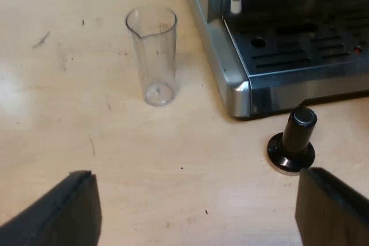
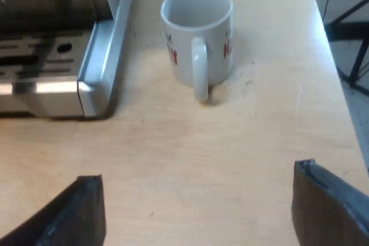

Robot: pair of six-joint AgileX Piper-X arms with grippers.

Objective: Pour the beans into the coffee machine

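clear glass stood upright beside the machine, handy for the left gripper; it and the right gripper both gaped open.

I am looking down at a slant through the left wrist camera, fairly near the tabletop, facing the glass, the tamper and one front corner of the machine. The right wrist camera is looking down likewise, facing the mug and the machine's other front corner. Both views are sharing the drip tray and the tabletop.
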